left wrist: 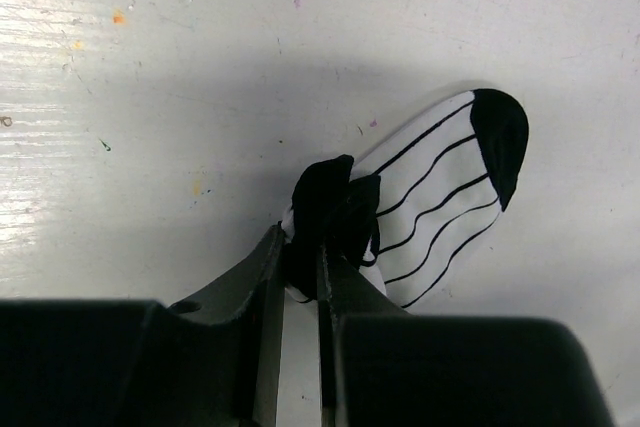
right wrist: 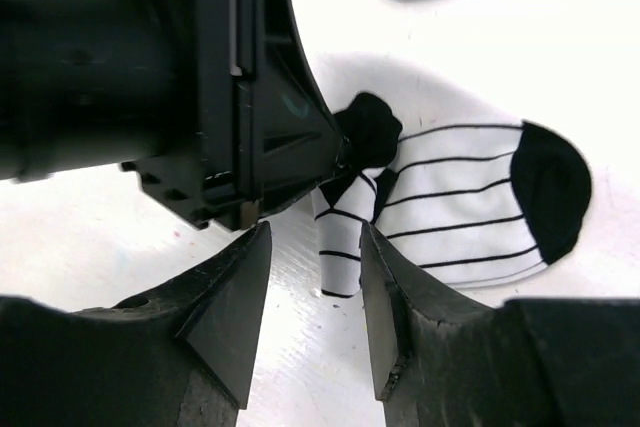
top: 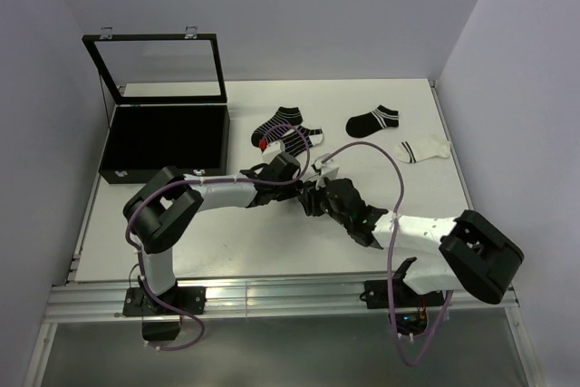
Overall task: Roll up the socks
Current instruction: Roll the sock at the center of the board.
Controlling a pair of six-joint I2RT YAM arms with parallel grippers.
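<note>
- Socks, 5 of them, lie on the white table [top: 227, 242], all but the held one in the upper middle and upper right of the top view.
- White striped sock [right wrist: 470, 197]: white with thin black lines and a black toe. It lies flat on the table with its toe toward the right of both wrist views. Its black cuff end is bunched up and partly folded over.
- In the top view this sock sits near the middle of the frame, mostly hidden where the 2 grippers meet.
- Left gripper [left wrist: 300, 262]: its jaws are nearly closed and pinch the bunched black cuff of the white striped sock.
- Right gripper [right wrist: 312, 247]: its jaws stand apart, 1 on each side of the folded part of the same sock. A strip of bare table shows beside the left finger, so nothing is clamped.
- 2 black striped socks lie just above the held one in the top view.
- Black sock [top: 373, 120] with a white-striped cuff lies to the upper right.
- White sock [top: 424, 149] lies further right, well apart from the grippers.
- Black case [top: 163, 138] stands at the upper left with its lid raised.
</note>
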